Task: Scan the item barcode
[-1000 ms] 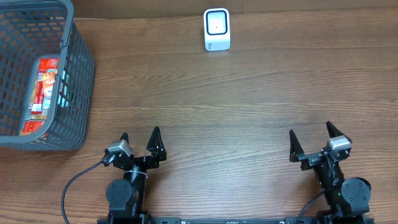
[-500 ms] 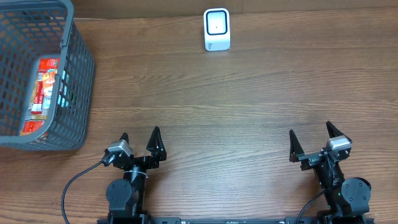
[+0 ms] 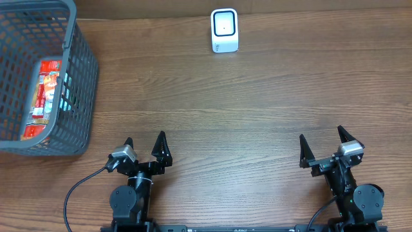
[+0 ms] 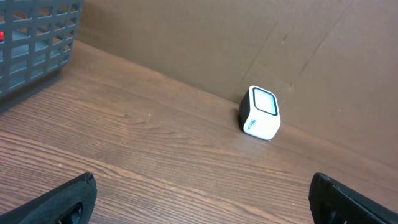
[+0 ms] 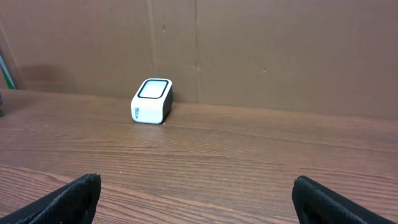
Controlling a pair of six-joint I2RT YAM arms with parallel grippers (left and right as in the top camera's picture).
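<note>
Both left pincer [image 3: 144,138] and right pincer [image 3: 320,133] stay wide and empty, nothing moved.

The basket [image 3: 84,84] runs off the overhead view's top and left edges. The item [image 3: 45,96] inside shows through the open top, with its print too small to read and its barcode impossible to make out. The lettering on the scanner [image 3: 224,30] is illegible. In the wrist views, the fingers of the left gripper [image 4: 202,180] and the right gripper [image 5: 196,180] are cut off by the bottom edge.
</note>
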